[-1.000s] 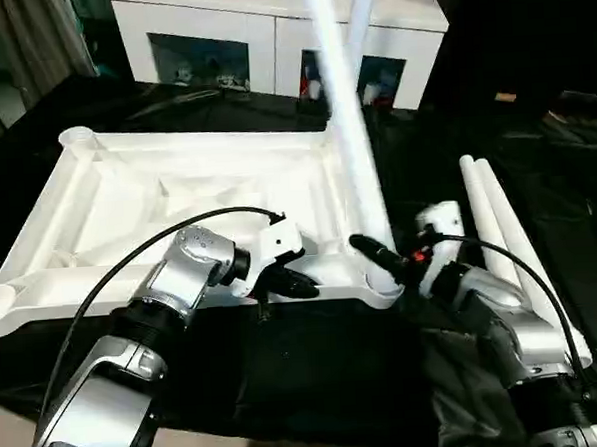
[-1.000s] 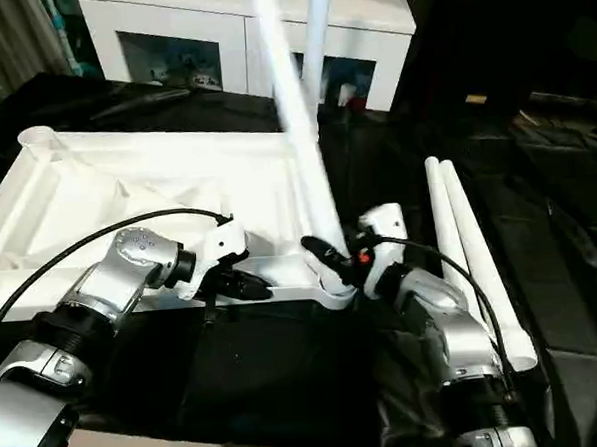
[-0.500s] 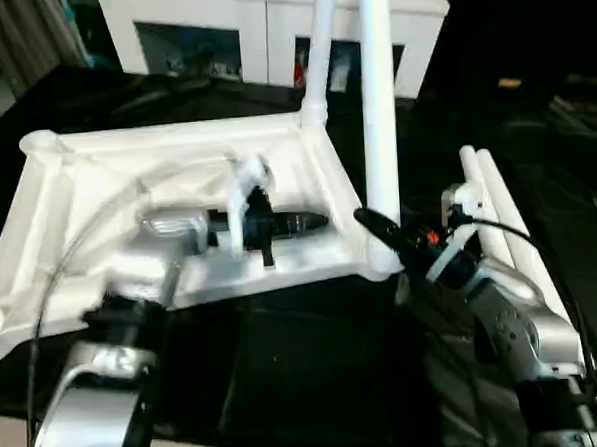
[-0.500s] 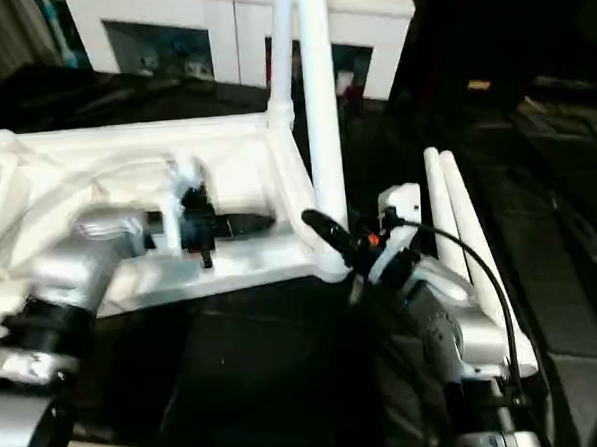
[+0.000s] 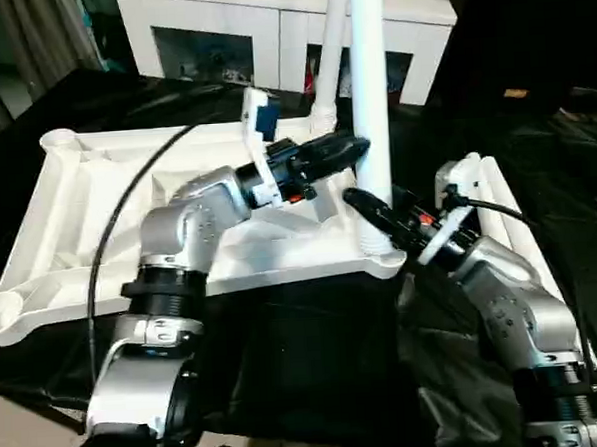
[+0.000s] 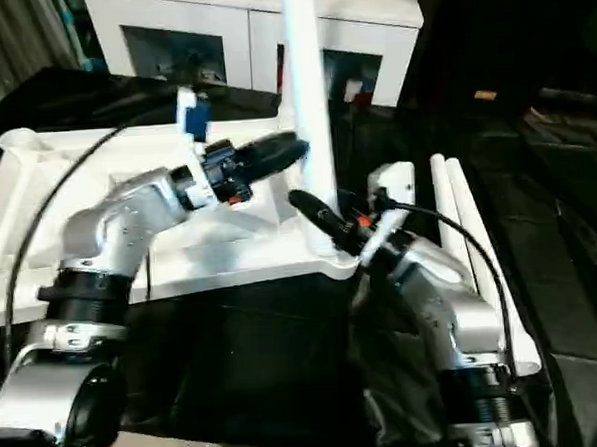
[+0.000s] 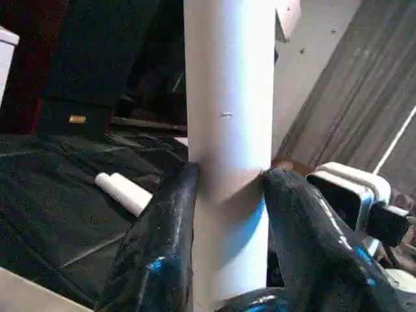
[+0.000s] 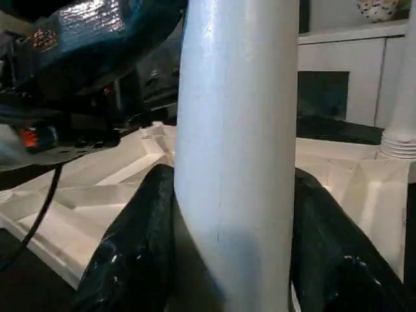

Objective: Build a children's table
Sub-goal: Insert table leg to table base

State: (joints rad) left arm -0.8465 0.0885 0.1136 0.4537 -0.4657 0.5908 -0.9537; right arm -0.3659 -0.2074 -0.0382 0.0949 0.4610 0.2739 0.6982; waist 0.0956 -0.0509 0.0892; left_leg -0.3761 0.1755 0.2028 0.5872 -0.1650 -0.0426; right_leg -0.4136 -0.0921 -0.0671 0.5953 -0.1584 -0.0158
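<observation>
The children's table top point(image 5: 97, 194) lies underside up on the black sheet. A white leg point(image 5: 369, 80) stands upright in its near right corner socket, and a second leg point(image 5: 331, 42) rises from the far right corner. My right gripper point(image 5: 366, 206) is shut on the near leg just above the socket, with a finger on each side of the leg point(image 8: 231, 130). My left gripper point(image 5: 353, 149) reaches across the top to the same leg a little higher up. It is open, with its fingers point(image 7: 166, 221) on either side of the tube and close against it.
Two loose white legs point(image 5: 503, 213) lie side by side on the black sheet point(image 5: 315, 353), right of my right arm. A white glass-door cabinet point(image 5: 219, 37) stands behind the work table. The work table's front edge runs below my forearms.
My left gripper left the table top's front rim, rose across to the near leg and opened around it. The leg went from leaning to upright. My right gripper kept its hold.
</observation>
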